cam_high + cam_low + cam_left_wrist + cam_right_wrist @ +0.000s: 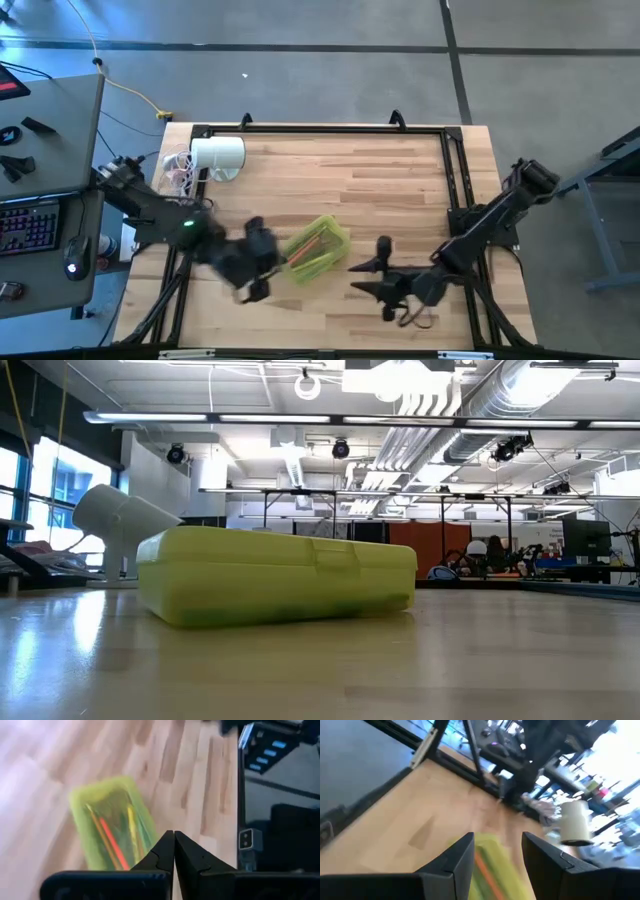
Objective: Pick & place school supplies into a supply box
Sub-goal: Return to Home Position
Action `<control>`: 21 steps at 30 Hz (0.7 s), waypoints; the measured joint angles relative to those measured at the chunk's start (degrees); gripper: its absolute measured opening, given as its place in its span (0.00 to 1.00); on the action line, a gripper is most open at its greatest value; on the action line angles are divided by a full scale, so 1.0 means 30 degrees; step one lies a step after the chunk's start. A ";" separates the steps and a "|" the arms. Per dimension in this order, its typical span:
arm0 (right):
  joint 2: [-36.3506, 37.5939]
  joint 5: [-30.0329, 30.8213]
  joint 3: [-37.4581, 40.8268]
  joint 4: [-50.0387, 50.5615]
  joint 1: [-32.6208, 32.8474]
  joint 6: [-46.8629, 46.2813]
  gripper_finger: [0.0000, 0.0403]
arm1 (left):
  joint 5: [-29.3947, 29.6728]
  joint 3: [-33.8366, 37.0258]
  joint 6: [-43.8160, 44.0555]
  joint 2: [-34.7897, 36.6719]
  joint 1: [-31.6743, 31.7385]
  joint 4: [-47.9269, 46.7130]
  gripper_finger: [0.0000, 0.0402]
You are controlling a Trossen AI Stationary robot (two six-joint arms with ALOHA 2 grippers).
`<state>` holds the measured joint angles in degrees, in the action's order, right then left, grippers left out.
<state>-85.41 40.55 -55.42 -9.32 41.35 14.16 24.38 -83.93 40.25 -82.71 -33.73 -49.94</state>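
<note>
Supply box (275,575): translucent yellow-green plastic, rectangular, lid shut.

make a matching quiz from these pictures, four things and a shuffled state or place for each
Things: 1 translucent yellow-green plastic supply box; 2 white cylinder with cables; 3 left arm's dark two-finger hand; 4 right arm's dark two-finger hand.
States: a spread open; b lid closed, pens inside; c pinched shut; d table corner on left arm's side.
Pairs: 1-b; 2-d; 3-c; 4-a.
</note>
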 joint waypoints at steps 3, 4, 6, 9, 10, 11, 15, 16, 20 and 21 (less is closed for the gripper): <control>0.1621 0.1561 -0.0007 0.1543 0.0659 0.0658 0.37 | 0.3530 -0.0025 0.0043 0.0967 -0.1701 -0.1300 0.13; 0.2186 0.2394 -0.0007 0.2320 0.0919 0.0500 0.37 | 0.4946 -0.0017 0.0205 0.1294 -0.2426 -0.1741 0.13; 0.3240 0.3429 -0.0007 0.3564 0.1267 -0.0653 0.37 | 0.8348 -0.0017 0.0601 0.1981 -0.3880 -0.2548 0.14; 0.4797 0.3841 -0.0007 0.6645 0.1767 -0.2797 0.37 | 1.2681 -0.0025 0.1573 0.2633 -0.6099 -0.4558 0.14; 0.5225 0.3716 -0.0007 0.7558 0.1812 -0.3917 0.37 | 1.3285 -0.0025 0.1617 0.2762 -0.6729 -0.5411 0.14; 0.5624 0.3496 -0.0007 0.8663 0.1891 -0.5134 0.37 | 1.3465 -0.0025 0.1680 0.2844 -0.7225 -0.6173 0.14; 0.7352 0.2252 -0.0007 1.2972 0.1768 -0.9849 0.38 | 1.2994 0.0510 0.3660 0.2859 -0.8410 -0.8018 0.14; 0.7779 0.2204 -0.0007 1.3827 0.1648 -1.1000 0.38 | 1.3212 0.0763 0.4600 0.2830 -0.8539 -0.8608 0.14; 0.8913 0.2167 -0.0001 1.5354 0.1459 -1.3123 0.37 | 1.4056 0.2208 1.1167 0.3541 -0.8562 -1.2021 0.14; 0.9073 0.2155 0.0000 1.5329 0.1474 -1.3148 0.37 | 1.4136 0.2838 1.2645 0.3887 -0.8661 -1.2416 0.14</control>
<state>-58.19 47.02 -55.42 36.66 45.77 -25.28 66.78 -75.42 78.19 -71.05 -59.71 -87.19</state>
